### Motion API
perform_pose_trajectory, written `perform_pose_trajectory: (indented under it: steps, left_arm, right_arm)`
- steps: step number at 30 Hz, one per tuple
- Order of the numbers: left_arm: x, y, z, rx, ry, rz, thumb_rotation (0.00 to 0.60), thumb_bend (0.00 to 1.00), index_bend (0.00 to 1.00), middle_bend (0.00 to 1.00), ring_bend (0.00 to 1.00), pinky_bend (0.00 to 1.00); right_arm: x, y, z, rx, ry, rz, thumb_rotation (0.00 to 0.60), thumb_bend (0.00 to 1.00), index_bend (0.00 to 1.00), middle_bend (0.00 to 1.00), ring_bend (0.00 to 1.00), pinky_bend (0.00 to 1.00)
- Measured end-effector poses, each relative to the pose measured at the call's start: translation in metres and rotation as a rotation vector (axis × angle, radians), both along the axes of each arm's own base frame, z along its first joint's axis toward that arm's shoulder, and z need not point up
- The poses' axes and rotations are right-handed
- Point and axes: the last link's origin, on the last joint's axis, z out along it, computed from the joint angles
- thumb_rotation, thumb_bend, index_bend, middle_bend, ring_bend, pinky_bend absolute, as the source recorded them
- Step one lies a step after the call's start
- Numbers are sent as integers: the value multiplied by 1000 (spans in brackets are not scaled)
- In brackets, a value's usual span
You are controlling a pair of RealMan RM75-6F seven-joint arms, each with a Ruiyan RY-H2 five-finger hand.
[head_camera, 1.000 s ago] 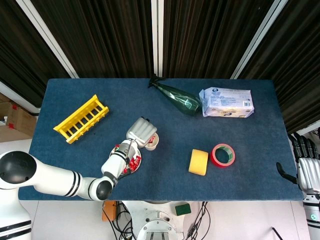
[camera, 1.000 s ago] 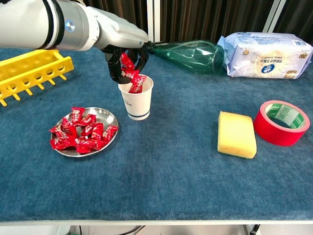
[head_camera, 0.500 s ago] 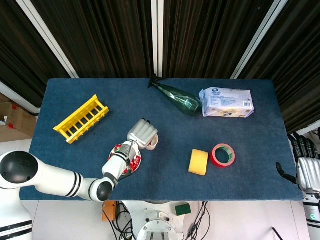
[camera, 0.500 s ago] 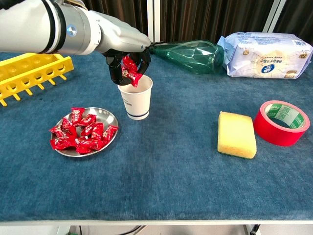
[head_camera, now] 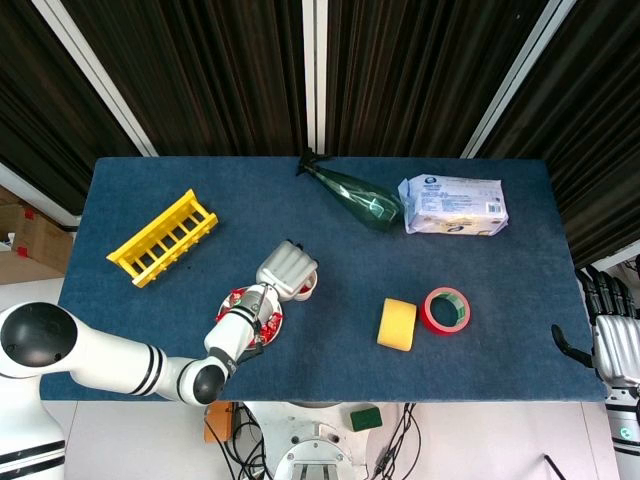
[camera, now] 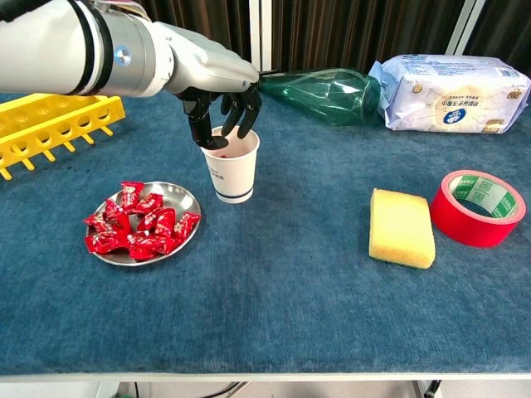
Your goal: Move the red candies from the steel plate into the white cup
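Note:
The steel plate (camera: 189, 199) lies at the front left of the blue table, with several red candies (camera: 137, 225) heaped on it. Just right of it stands the white cup (camera: 233, 176), and a bit of red shows inside its rim. My left hand (camera: 221, 98) hovers directly over the cup's mouth, its fingers spread and pointing down, and holds nothing. From the head view the left hand (head_camera: 287, 268) covers most of the cup (head_camera: 308, 287). My right hand (head_camera: 614, 346) hangs off the table's right edge, fingers apart and empty.
A yellow rack (camera: 50, 120) sits at the back left. A green plastic bottle (camera: 328, 91) lies on its side behind the cup, next to a white packet (camera: 452, 83). A yellow sponge (camera: 401, 227) and a red tape roll (camera: 477, 207) lie at the right.
My left hand held red candies over the cup; its fingers have spread and the candies have dropped into the cup. The right hand has not moved.

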Motion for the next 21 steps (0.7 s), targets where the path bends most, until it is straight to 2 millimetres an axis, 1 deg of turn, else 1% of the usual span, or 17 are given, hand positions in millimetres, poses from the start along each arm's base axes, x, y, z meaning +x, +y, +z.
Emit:
perform_pose_trajectory:
  steps: [7,12,16,17,19,21]
  left_arm:
    - [3,-2,2,-2,-15,-9,600,380,384,410,288,344]
    - [6,-7,13,10,-46,-32,600,368,384,410,288,344]
    - [4,-16,33,45,-81,-51,600,348,384,410,288,344]
    - [2,-19,42,63,-93,-56,600,347,384,410,288,345]
    - [-6,-24,55,95,-112,-58,600,345,385,409,288,347]
    - [-20,-30,71,132,-134,-42,600,345,385,410,288,349]
  right_arm:
    - [0,0,0,2,1,-2,600,322,0,0,0,0]
    - [-1,-1,-1,3,2,-4,600,321,0,0,0,0]
    - [-1,-1,0,5,-1,-7,600,321,0,0,0,0]
    - [-2,-1,0,4,-2,-8,600,321,0,0,0,0]
    - [-2,-2,0,2,-4,-11,600,322,0,0,0,0]
    - [-2,-2,1,2,-6,-12,600,322,0,0,0,0]
